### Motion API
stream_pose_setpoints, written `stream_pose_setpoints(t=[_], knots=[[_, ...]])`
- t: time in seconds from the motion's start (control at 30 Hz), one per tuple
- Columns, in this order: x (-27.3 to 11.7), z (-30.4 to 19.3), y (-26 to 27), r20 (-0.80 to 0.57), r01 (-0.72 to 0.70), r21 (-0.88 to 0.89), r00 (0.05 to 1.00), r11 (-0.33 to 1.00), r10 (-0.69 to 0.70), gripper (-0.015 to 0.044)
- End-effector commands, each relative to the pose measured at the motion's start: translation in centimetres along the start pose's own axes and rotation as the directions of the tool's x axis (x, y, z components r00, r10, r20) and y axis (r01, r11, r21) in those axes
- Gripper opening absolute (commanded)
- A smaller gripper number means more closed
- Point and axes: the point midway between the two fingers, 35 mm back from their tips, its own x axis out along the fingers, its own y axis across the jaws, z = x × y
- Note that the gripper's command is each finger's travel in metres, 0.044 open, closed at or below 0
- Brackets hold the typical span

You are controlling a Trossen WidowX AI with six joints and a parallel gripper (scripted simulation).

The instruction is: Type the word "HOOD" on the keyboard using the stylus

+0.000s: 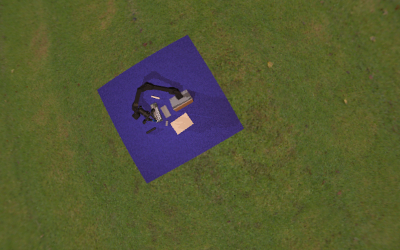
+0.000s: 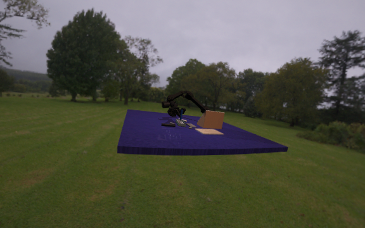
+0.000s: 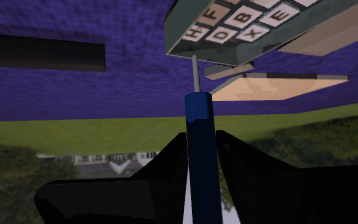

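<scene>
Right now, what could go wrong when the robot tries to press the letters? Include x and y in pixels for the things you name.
The stylus (image 2: 181, 114) (image 3: 200, 155) is long and thin, pinched in the tool (image 2: 179, 111) (image 3: 201, 137), so it might twist or slip on a firm press. Its tip appears close to the keyboard's (image 1: 157, 112) (image 2: 180, 123) (image 3: 215, 54) edge, so it could miss the keys. H and D sit close together, so it might hit the wrong one.

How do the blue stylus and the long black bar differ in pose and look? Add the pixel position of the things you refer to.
The blue stylus with a thin grey tip (image 2: 181, 114) (image 3: 203, 155) is held upright in the black gripper (image 2: 182, 111) (image 3: 201, 137); the long black bar (image 1: 151, 130) (image 2: 168, 125) (image 3: 45, 52) lies flat on the purple surface.
The stylus is two-toned, the bar plain black.
The stylus narrows to a tip; the bar's visible end is blunt.
Both are long and straight.
</scene>
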Motion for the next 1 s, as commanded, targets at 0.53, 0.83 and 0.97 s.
stream_pose_setpoints(t=[0.53, 0.83, 0.97], knots=[[-0.13, 0.12, 0.07, 0.003, -0.003, -0.004, 1.0, 1.0, 0.003, 0.0081], [0.02, 0.38, 0.07, 0.003, -0.003, -0.004, 1.0, 1.0, 0.003, 0.0081], [0.11, 0.53, 0.07, 0.003, -0.003, -0.004, 1.0, 1.0, 0.003, 0.0081]])
